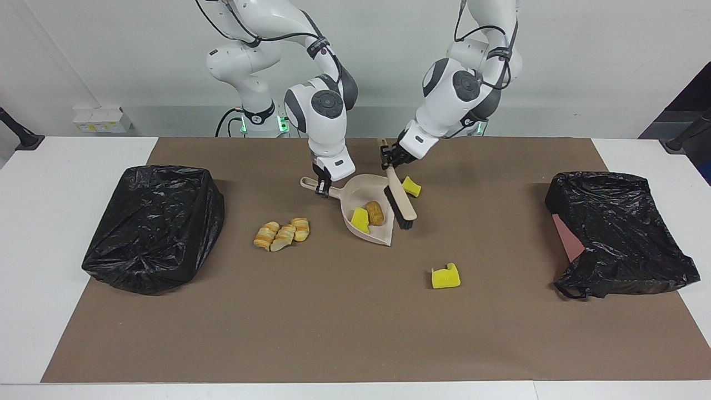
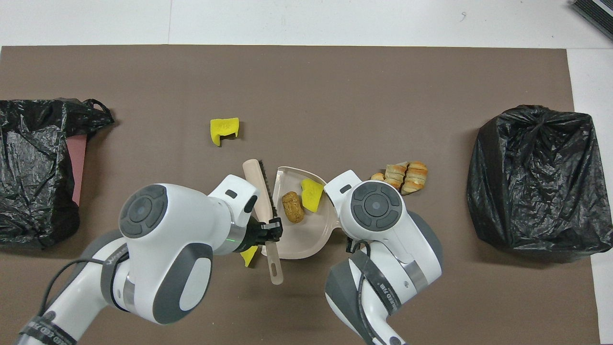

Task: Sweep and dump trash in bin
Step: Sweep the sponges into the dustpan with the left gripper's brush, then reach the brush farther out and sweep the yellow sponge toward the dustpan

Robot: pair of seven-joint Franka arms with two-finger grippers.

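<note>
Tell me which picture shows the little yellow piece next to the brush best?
The facing view. There the yellow sponge piece lies in the open on the brown mat, right beside the brush and outside the dustpan. In the overhead view the left arm covers most of it, so only a yellow corner peeks out.

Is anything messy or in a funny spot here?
Yes. One black bag at the left arm's end of the table is slumped and half off its pink bin. A yellow sponge piece lies beside the brush, missed outside the dustpan.
</note>
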